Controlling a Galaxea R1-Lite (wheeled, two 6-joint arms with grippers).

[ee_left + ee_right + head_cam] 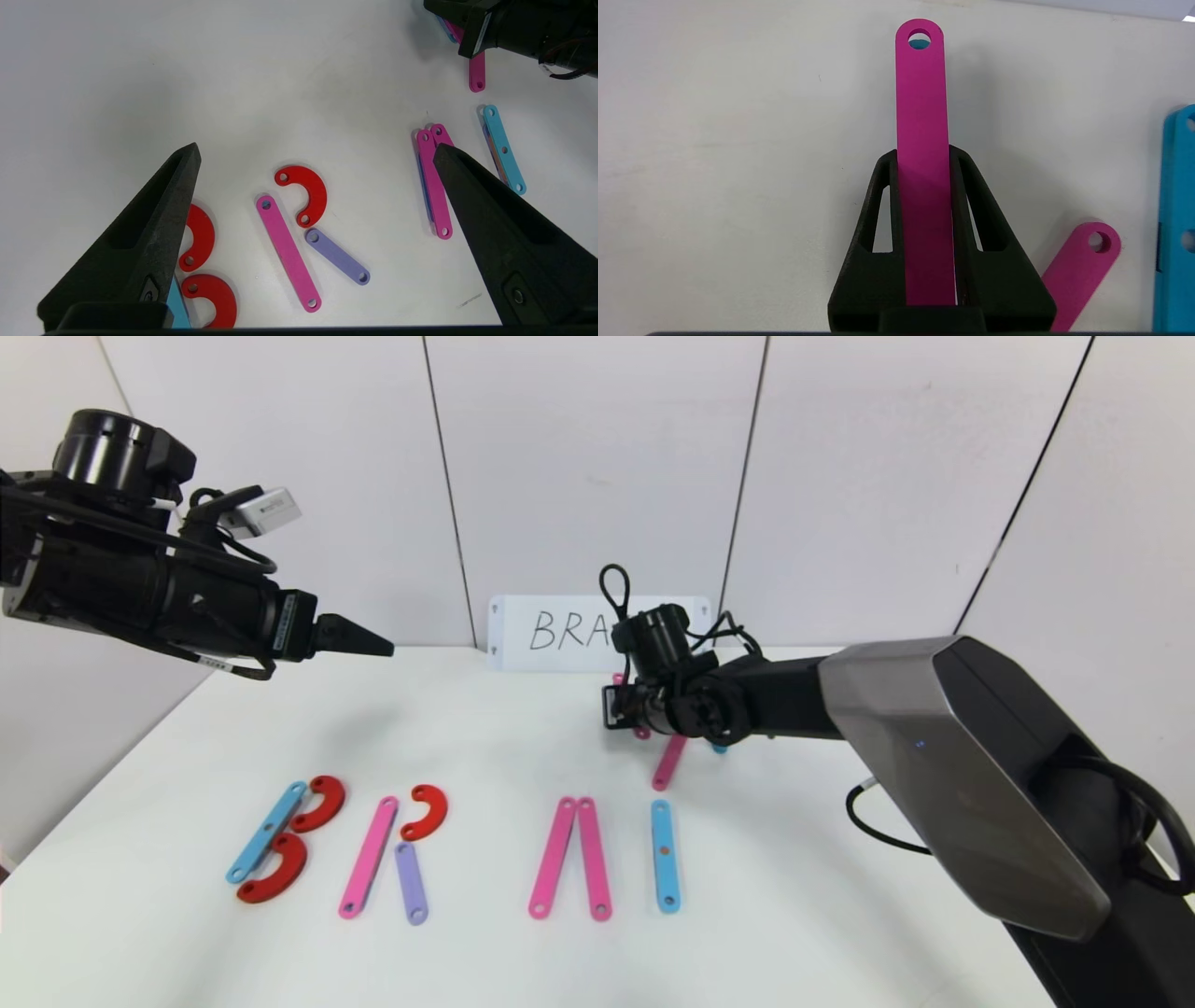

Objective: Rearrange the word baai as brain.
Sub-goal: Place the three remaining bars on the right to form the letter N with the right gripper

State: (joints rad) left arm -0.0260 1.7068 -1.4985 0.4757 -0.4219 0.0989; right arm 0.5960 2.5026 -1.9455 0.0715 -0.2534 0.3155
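On the white table (485, 747), a blue strip (266, 832) and two red curves (320, 803) form a B. A pink strip (368, 857), red curve (428, 811) and purple strip (411, 883) form an R. Two pink strips (553, 859) lean together at their far ends. A single blue strip (665, 855) lies to their right. My right gripper (616, 709) is at the back, shut on a pink strip (920, 116). My left gripper (373, 642) is open and empty, raised at the far left; it also shows in the left wrist view (316, 148).
A white card (551, 630) with black handwriting stands against the back wall, partly hidden by the right arm. A spare pink strip (668, 763) and a blue strip (1176, 224) lie under the right gripper.
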